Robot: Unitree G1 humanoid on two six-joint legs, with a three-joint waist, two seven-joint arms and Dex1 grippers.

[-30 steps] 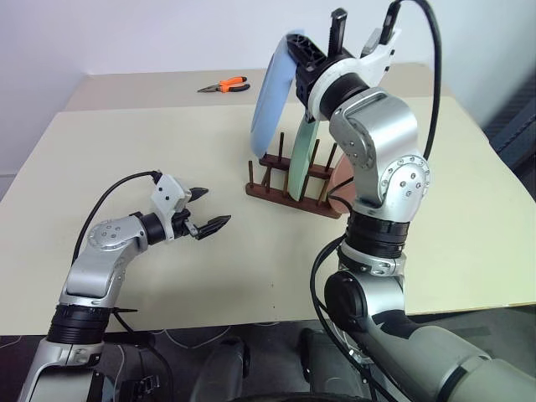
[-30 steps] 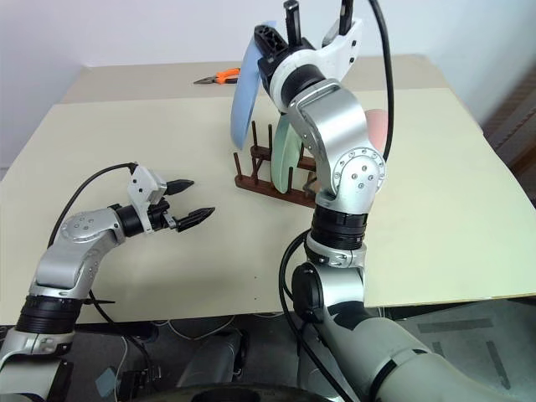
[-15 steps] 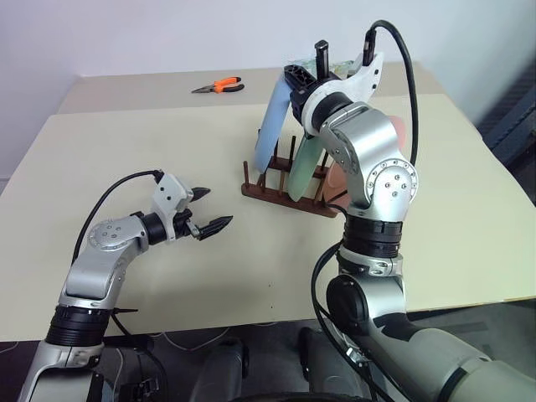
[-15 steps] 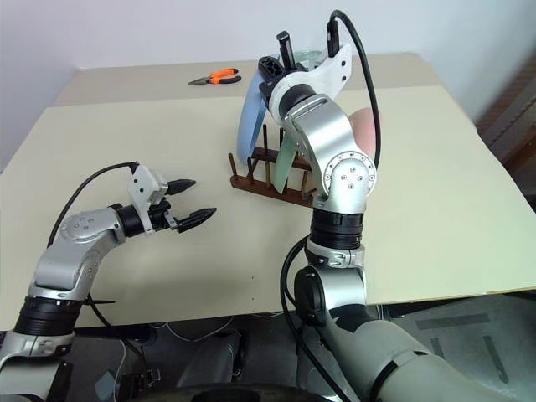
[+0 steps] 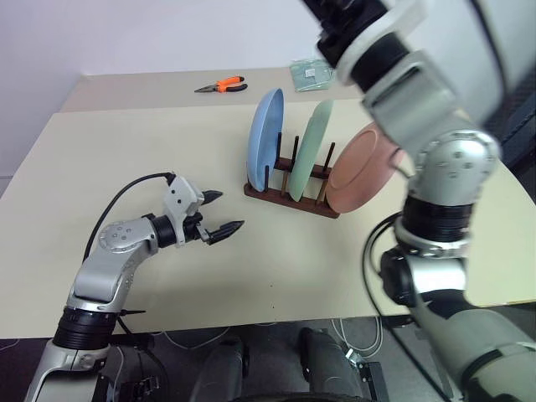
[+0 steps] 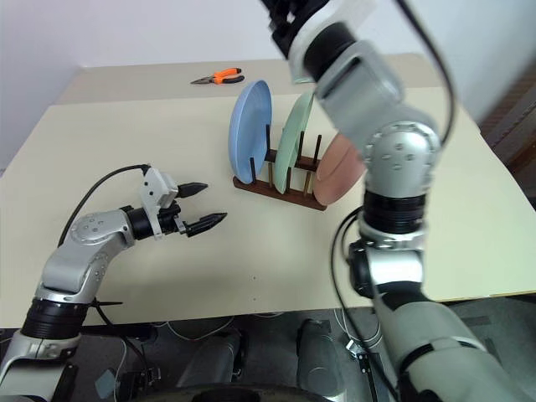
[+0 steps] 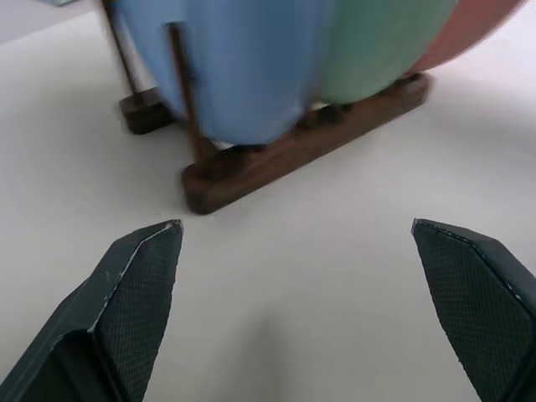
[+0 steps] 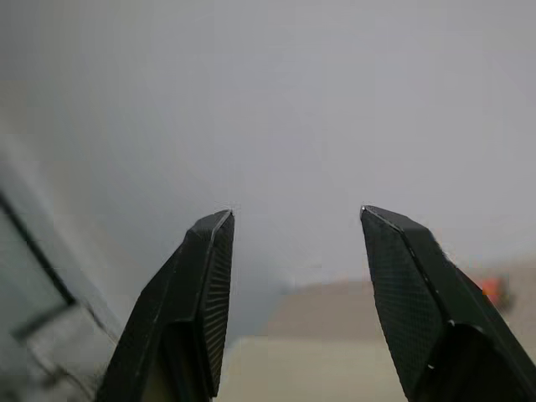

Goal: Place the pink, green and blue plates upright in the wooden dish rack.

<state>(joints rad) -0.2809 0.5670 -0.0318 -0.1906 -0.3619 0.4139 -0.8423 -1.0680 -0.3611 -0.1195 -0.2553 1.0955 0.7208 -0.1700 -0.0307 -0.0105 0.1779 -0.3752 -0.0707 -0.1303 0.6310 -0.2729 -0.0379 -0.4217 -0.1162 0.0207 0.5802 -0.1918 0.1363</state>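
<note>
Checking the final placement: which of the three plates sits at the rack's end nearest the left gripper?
The blue plate: it stands at the end of the wooden dish rack facing the left gripper; green plate is middle, pink plate farthest.

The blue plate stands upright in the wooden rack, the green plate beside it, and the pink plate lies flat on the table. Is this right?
Not quite. The blue plate and the green plate do stand in the wooden rack, but the pink plate is not flat on the table: it stands at the rack's end, as the left eye view shows.
</note>
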